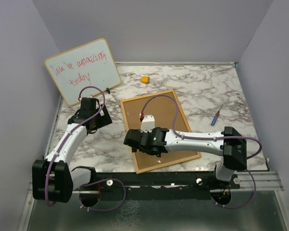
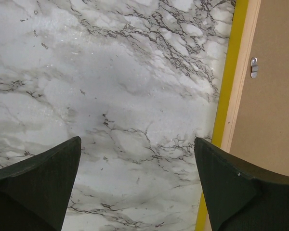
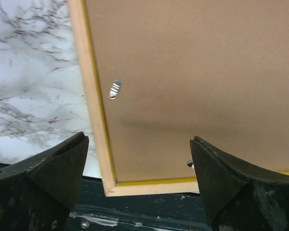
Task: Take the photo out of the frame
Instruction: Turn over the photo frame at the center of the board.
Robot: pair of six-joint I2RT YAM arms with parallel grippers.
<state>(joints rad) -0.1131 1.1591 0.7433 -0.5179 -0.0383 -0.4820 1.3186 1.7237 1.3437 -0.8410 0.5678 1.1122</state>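
Frame face down on the marble desk, both end effectors spread

The frame (image 1: 179,118) lies flat near the middle of the desk (image 1: 207,91), brown back up, its picture side hidden. The right end effector (image 3: 139,139) hovers over the frame's near left corner with fingers wide apart and gripping nothing; a small metal clip (image 3: 115,89) sits just inside the wooden edge there. The left end effector (image 2: 137,144), equally spread and empty, hangs over bare marble just left of the frame's yellow border. A whiteboard (image 1: 84,70) leans at the far left.
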